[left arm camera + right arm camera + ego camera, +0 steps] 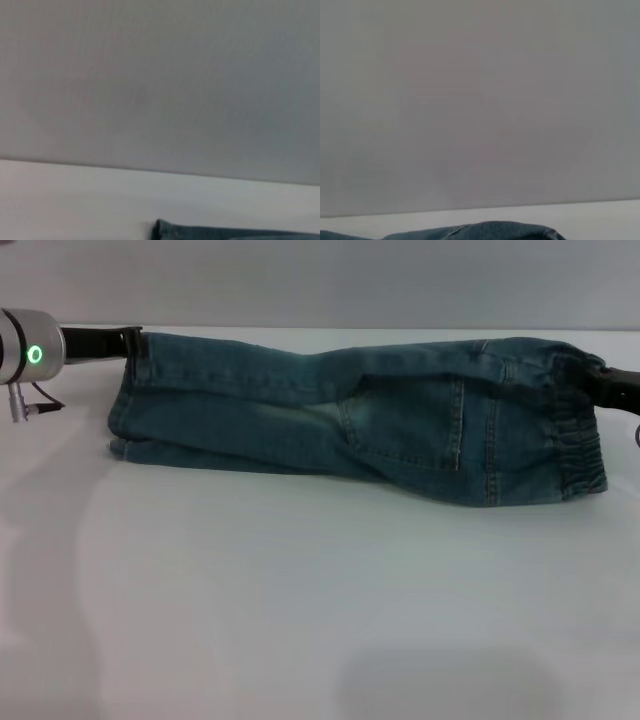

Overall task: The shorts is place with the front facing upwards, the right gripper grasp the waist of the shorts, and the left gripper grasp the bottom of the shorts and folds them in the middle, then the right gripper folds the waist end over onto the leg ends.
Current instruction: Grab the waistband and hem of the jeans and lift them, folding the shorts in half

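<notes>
I see the shorts (360, 420) lying across the far part of the white table (300, 610), already doubled lengthwise, waistband (580, 450) at my right, leg hems (125, 410) at my left. Left gripper (130, 345) is at the far hem corner, clamped on the denim. Right gripper (600, 380) sits at the waistband's far corner; I cannot tell its grip
</notes>
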Available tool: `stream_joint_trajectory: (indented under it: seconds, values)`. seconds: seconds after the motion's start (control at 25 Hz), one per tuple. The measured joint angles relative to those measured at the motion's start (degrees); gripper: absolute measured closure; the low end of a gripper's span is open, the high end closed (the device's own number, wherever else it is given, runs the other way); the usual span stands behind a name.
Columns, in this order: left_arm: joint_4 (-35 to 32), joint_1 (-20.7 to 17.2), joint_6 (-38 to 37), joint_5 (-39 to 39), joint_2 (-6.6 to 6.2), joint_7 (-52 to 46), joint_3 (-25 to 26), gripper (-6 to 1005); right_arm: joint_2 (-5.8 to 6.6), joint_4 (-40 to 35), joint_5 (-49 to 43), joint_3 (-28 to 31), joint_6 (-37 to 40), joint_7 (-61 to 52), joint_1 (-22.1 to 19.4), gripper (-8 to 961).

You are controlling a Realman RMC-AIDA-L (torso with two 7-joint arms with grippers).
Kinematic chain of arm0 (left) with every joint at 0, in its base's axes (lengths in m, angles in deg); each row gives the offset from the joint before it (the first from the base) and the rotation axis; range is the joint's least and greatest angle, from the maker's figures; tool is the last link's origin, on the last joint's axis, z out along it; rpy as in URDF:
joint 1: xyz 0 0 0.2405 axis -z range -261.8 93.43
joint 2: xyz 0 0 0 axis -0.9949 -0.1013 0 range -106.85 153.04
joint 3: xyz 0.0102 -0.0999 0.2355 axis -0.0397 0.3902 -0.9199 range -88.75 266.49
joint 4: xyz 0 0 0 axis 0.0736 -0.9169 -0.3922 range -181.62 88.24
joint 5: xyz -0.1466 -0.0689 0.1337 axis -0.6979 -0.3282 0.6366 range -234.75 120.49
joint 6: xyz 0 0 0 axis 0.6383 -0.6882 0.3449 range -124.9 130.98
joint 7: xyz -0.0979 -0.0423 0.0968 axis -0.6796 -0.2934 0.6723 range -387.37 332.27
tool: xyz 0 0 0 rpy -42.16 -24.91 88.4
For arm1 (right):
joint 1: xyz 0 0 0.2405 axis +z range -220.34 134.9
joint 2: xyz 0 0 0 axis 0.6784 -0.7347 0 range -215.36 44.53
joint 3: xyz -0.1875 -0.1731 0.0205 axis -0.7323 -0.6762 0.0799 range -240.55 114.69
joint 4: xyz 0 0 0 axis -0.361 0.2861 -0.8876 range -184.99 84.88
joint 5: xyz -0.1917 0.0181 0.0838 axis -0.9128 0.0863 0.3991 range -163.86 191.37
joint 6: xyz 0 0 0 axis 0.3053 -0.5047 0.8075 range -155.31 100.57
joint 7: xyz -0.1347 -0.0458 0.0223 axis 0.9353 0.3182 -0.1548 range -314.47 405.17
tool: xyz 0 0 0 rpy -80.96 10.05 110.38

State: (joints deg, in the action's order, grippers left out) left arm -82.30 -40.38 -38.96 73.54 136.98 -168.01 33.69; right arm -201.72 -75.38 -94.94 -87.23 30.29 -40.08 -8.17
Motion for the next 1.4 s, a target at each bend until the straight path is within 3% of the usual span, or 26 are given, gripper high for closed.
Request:
stream_joint_trajectory:
  seconds: [0.2, 1.16, 1.4]
  values:
    - [0.0, 0.4, 1.0, 3.5, 0.61, -0.7, 0.0, 859, -0.16, 0.2, 0.0, -0.3, -1.6, 0.0, 0.4, 946]
    - [0.0, 1.2, 6.3, 4.1, 2.13, -0.1, 0.2, 842, -0.24, 2.0, -0.4, -1.4, -1.8, 0.0, 1.6, 946]
    - [-0.1, 1.4, 6.5, 4.1, 2.32, -0.1, 0.1, 598, -0.19, 2.3, -0.2, -1.6, -1.2, -0.1, 1.4, 945]
